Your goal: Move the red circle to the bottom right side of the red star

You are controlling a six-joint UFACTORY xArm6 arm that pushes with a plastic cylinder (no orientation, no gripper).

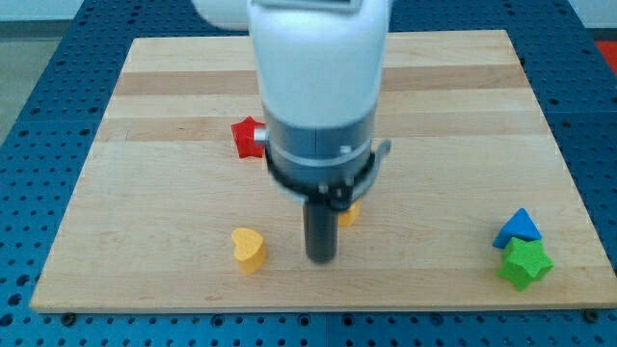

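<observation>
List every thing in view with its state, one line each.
My tip: down at the board, right of the yellow heart, just left of the small orange block.
Red star: flat on the board, right part hidden by the arm.
Yellow heart: resting alone.
Orange block: mostly hidden, shape unclear.
Blue block: touching the green star below it.
Green star: near the board's bottom right edge.
Red circle: not visible.
</observation>
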